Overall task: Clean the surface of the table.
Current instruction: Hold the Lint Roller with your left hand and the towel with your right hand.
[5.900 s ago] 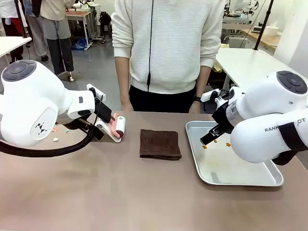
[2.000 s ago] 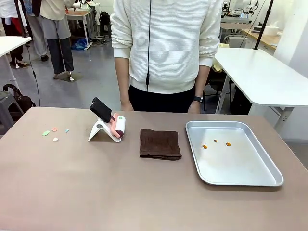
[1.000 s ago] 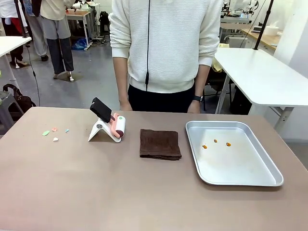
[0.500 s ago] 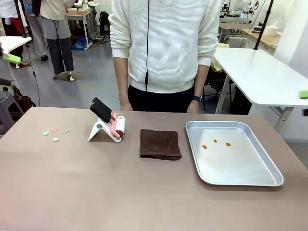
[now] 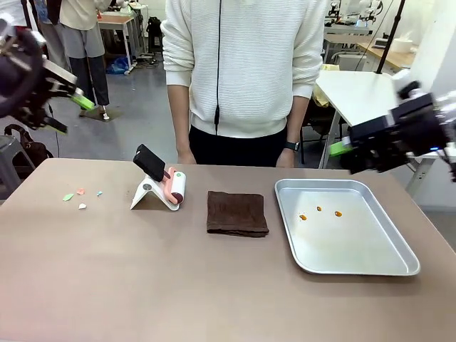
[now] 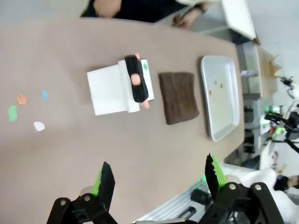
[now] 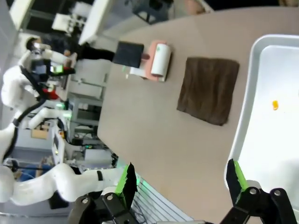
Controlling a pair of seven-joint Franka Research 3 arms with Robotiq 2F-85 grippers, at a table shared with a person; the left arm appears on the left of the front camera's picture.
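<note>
The brown-taupe table [image 5: 142,285] carries several small coloured scraps [image 5: 80,198] at its far left. In the left wrist view the table [image 6: 70,154] and the scraps [image 6: 28,107] lie far below. My left gripper [image 5: 69,114] hangs open, high above the table's far left corner, its green-padded fingers [image 6: 105,179] wide apart and holding nothing. My right gripper [image 5: 349,157] is open too, in the air beyond the far right edge. From the right wrist the gripper [image 7: 181,179] looks down on the table [image 7: 154,140]. A person in a white sweater [image 5: 246,71] stands at the far side.
A pink-and-white lint roller and a flat black object rest on a white stand at the back left. Beside it lies a folded dark brown cloth [image 5: 237,213]. At the right is a silver metal tray [image 5: 399,263] with three orange bits [image 5: 318,211]. A white table [image 5: 385,107] stands behind on the right.
The arms had drawn out of the front view; now both grippers have come back into it, high at the left and right edges. Nothing on the table has moved.
</note>
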